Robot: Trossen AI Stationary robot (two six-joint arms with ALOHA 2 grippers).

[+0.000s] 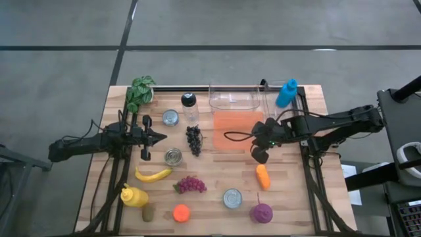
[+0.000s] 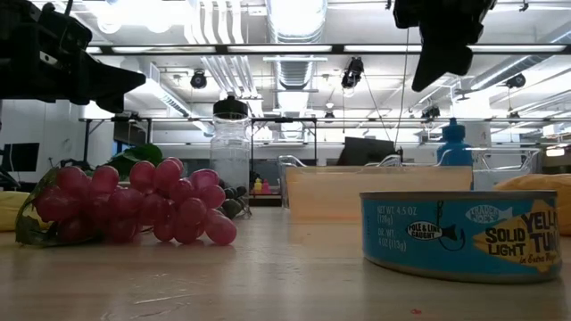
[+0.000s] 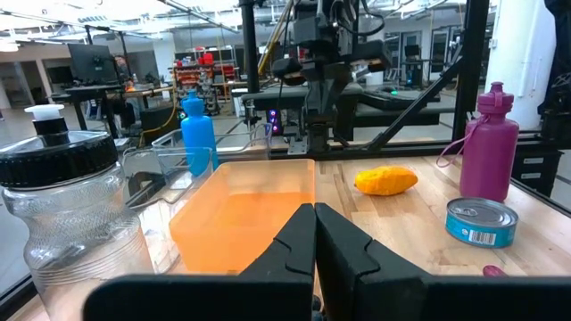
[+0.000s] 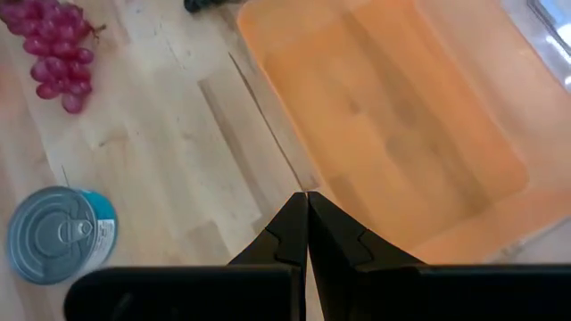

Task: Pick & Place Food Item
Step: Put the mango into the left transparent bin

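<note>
Your wooden table is crowded: orange tray at centre, red grapes toward seven o'clock. Both grippers, left and right, hover empty, jaws pressed together.

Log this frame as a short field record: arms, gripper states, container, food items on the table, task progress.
left gripper: shut, empty, over the table's left half between two tins
right gripper: shut, empty, at the near right corner of the orange bin
orange bin: centre back of the table, nothing in it
clear bin: behind the orange one
food near front: banana, red grapes, tuna tin, carrot
dark grapes: left of the orange bin
progress: no item picked yet
</note>
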